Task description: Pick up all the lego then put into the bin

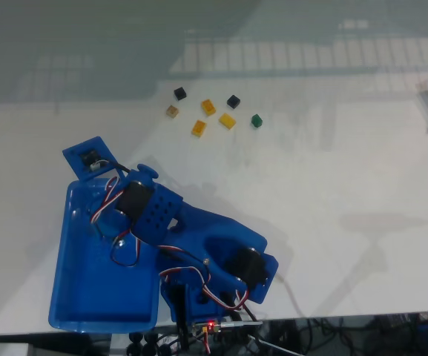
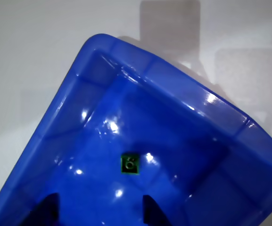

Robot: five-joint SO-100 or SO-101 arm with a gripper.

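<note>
Bricks: counted seven loose on the white table (image 1: pixel 332 222) in the fixed view, clustered in the upper middle of the frame, well apart from the bin (image 1: pixel 87 297) at lower left. Sorted by colour as follows: two black (image 1: pixel 179 93) (image 1: pixel 233 101), one tan (image 1: pixel 172 111), three yellow-orange (image 1: pixel 208 107) (image 1: pixel 228 121) (image 1: pixel 199 128), one dark green (image 1: pixel 256 120). Found none of the seven touching another.

Counted an eighth brick in the wrist view: one dark green brick (image 2: pixel 129 164) lying flat on the bin floor, near the lower middle of the frame, clear of the walls. Saw a pale mark on its top face, too small to read.

Counted one bin, glossy blue, with a raised rim (image 2: pixel 173 80) crossing the wrist view on a slant from upper left to right.

Counted one blue arm (image 1: pixel 199 237), reaching from the lower middle of the fixed view up and left over the bin.

Saw the claw (image 2: pixel 100 212) at the bottom edge of the wrist view, hanging over the bin floor just below the green brick, fingertips (image 2: pixel 48 209) spread wide, nothing between them.
</note>
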